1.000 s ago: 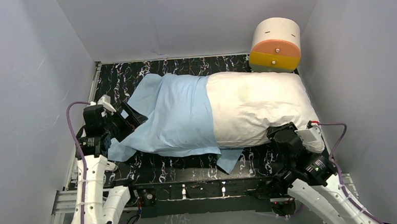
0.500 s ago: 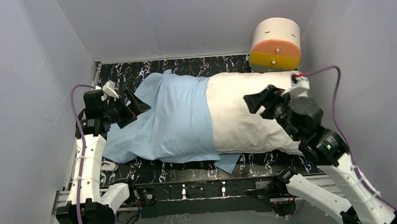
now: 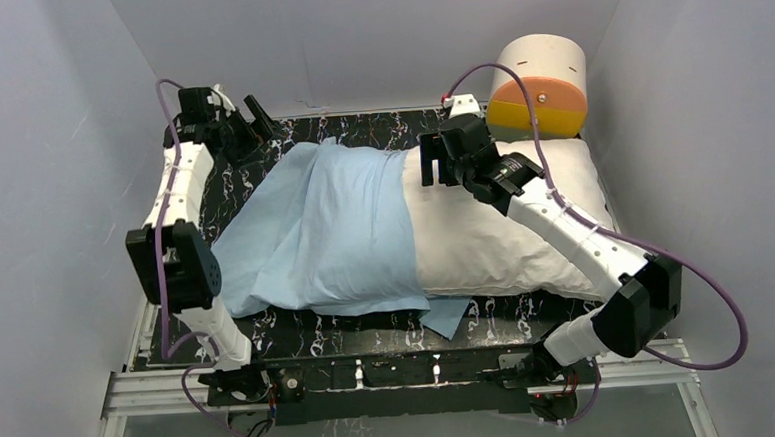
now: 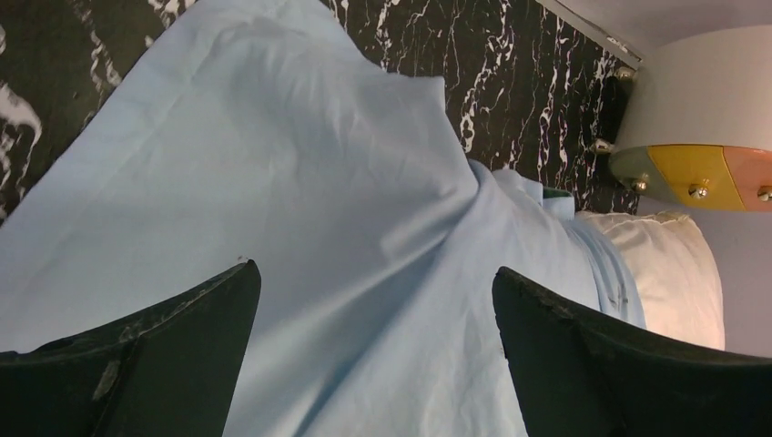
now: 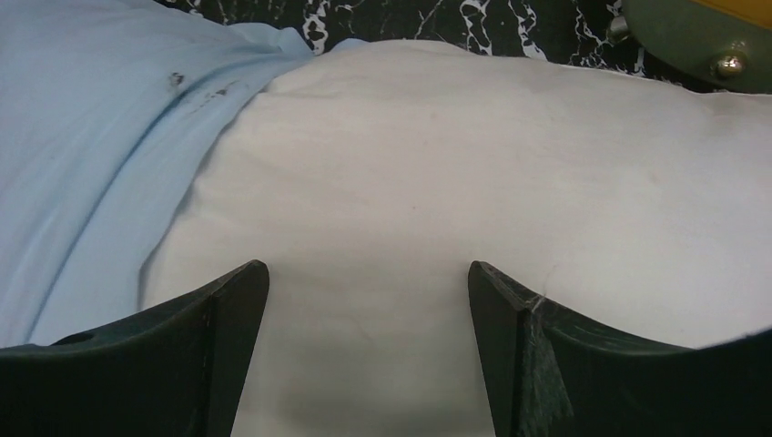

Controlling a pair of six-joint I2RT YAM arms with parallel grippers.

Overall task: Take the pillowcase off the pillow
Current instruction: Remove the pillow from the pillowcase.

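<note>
Right now your left pincer (image 4: 373, 273) stands wide apart with nothing between its black fingers, hanging over the far left part of the light blue soft fabric pillowcase (image 3: 334, 231). Your right pincer (image 5: 366, 269) is spread wide too and grips nothing. It hovers above the bare cloth of the plump white rectangular pillow (image 3: 484, 228), just right of the pillowcase's edge.

You have the pillow lying with its long axis left to right across the table, its uncovered end pointing right. The pillowcase sheathes the left part. Its open mouth faces right, about halfway along, and its loose end lies flattened toward the left. One blue corner pokes out from under the pillow at the near edge.

Everything rests on the black table with white marble veining (image 3: 369, 330), closed in by plain pale grey walls (image 3: 59, 146) on the left, right and far sides. A round cream drum with an orange and yellow front (image 3: 539, 80) stands at the far right corner, touching the pillow.

You cannot tell how far the pillow reaches inside the pillowcase. Your right arm (image 3: 564, 229) crosses over part of the pillow. Both wrist views cut the fingers off at the bottom edge.
</note>
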